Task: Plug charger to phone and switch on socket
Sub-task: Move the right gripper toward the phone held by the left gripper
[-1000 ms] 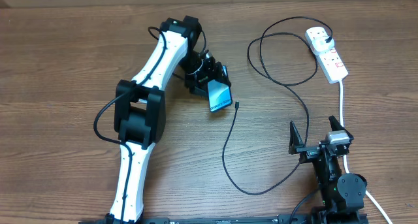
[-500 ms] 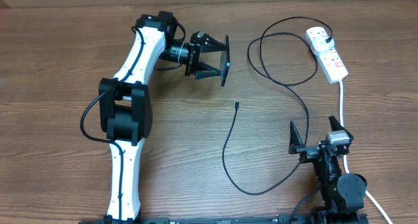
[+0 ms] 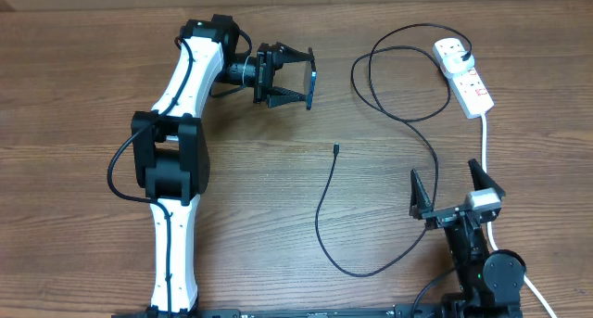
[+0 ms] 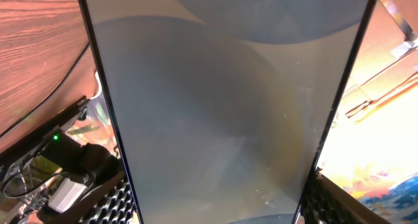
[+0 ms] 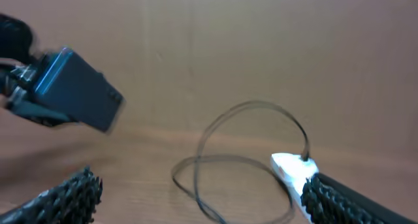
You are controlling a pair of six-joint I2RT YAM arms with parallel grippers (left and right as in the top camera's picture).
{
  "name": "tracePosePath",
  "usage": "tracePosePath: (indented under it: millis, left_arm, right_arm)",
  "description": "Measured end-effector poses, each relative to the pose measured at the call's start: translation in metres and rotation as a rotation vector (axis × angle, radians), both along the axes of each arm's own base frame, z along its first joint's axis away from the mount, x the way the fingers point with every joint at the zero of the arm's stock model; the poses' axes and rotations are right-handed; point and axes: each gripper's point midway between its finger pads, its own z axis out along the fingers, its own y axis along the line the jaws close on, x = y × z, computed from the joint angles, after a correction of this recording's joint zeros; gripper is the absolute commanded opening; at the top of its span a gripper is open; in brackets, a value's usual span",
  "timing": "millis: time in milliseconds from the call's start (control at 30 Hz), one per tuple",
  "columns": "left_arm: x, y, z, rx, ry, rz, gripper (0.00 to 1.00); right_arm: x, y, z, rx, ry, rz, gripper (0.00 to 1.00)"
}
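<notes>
My left gripper (image 3: pixel 307 78) is shut on the phone (image 3: pixel 312 75) and holds it edge-on above the far middle of the table. In the left wrist view the phone's pale screen (image 4: pixel 222 100) fills the frame between the two fingers (image 4: pixel 108 201). The charger's connector tip (image 3: pixel 335 149) lies loose mid-table. Its thin black cable (image 3: pixel 326 227) loops round to the black plug (image 3: pixel 466 55) in the white socket (image 3: pixel 470 80) at the far right. My right gripper (image 3: pixel 451 190) stands open near the front right, nothing between its fingers. The right wrist view shows the phone (image 5: pixel 78 90), the cable loop (image 5: pixel 228 160) and the socket (image 5: pixel 292 169).
The socket's thick white cord (image 3: pixel 485 146) runs toward the front past my right arm. A cardboard wall (image 5: pixel 261 48) stands behind the table. The left arm (image 3: pixel 171 151) stretches along the table's left half.
The left arm has carried the phone up off the table and toward the far side, turning it edge-on to the overhead camera. The right gripper has shifted only slightly.
</notes>
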Motion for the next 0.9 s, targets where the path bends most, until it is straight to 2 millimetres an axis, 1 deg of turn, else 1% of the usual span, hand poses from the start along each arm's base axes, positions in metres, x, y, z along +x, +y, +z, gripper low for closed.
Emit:
tracePosePath:
  millis: [67,100,133,167,200,267,300,333,400,433,467,500,533,567,600,700,733,767,833,867,900]
  left_arm:
    - [0.000,0.000,0.000,0.000,0.004,0.001,0.66]
    - [0.000,0.000,0.000,0.001,0.006,0.001,0.66]
    - [0.000,0.000,0.000,0.001,0.006,0.001,0.66]
    - [0.000,0.000,0.000,0.001,0.008,0.001,0.66]
    - [0.000,0.000,0.000,0.001,0.008,0.001,0.66]
    - [0.000,0.000,0.000,0.001,0.008,0.001,0.66]
    - [0.000,0.000,0.000,0.001,0.008,0.001,0.66]
    - [0.000,0.000,0.000,0.001,0.009,0.001,0.66]
    - [0.000,0.000,0.000,0.001,0.008,0.001,0.66]
    - [0.000,0.000,0.000,0.001,0.011,0.001,0.66]
    - [0.000,0.000,0.000,0.001,0.011,0.001,0.66]
    - [0.000,0.000,0.000,0.001,0.011,0.001,0.66]
    - [0.000,0.000,0.000,0.001,0.010,0.001,0.66]
    - [0.000,0.000,0.000,0.001,0.010,0.001,0.66]
    - [0.000,0.000,0.000,0.001,0.011,0.001,0.66]
    - [0.000,0.000,0.000,0.002,0.011,0.001,0.66]
    - [0.001,0.000,0.001,0.001,0.009,0.001,0.66]
    - [0.001,0.000,0.001,0.001,0.010,0.001,0.66]
    - [0.001,0.000,0.001,0.001,0.008,0.001,0.66]
    - [0.001,0.000,0.001,0.001,0.009,0.001,0.66]
    - [0.001,0.000,0.001,0.000,0.009,0.001,0.66]
  right_arm:
    - [-0.010,0.016,0.024,-0.013,-0.107,0.094,1.00]
    - [-0.020,0.030,0.039,-0.034,-0.180,0.181,1.00]
    - [-0.034,0.048,0.049,-0.068,-0.242,0.298,1.00]
    - [-0.046,0.060,0.056,-0.099,-0.290,0.377,1.00]
    - [-0.061,0.071,0.068,-0.129,-0.365,0.452,1.00]
    - [-0.095,0.084,0.092,-0.170,-0.523,0.564,1.00]
    - [-0.103,0.087,0.096,-0.169,-0.548,0.593,1.00]
    - [-0.107,0.089,0.099,-0.153,-0.532,0.626,1.00]
    - [-0.104,0.093,0.101,-0.109,-0.421,0.674,1.00]
    - [-0.097,0.094,0.102,-0.083,-0.318,0.686,1.00]
    - [-0.096,0.095,0.107,-0.072,-0.284,0.689,1.00]
    - [-0.092,0.095,0.114,-0.054,-0.213,0.688,1.00]
    - [-0.087,0.093,0.124,-0.021,-0.106,0.672,1.00]
    - [-0.085,0.092,0.133,-0.007,-0.075,0.669,1.00]
    - [-0.076,0.091,0.144,0.014,0.027,0.648,1.00]
    - [-0.061,0.093,0.172,0.029,0.101,0.659,1.00]
    - [-0.055,0.096,0.178,0.032,0.120,0.679,1.00]
    - [-0.051,0.104,0.186,0.044,0.141,0.750,1.00]
    - [-0.035,0.113,0.194,0.083,0.159,0.834,1.00]
    - [-0.028,0.116,0.194,0.116,0.188,0.867,1.00]
    - [-0.016,0.118,0.188,0.177,0.252,0.887,1.00]
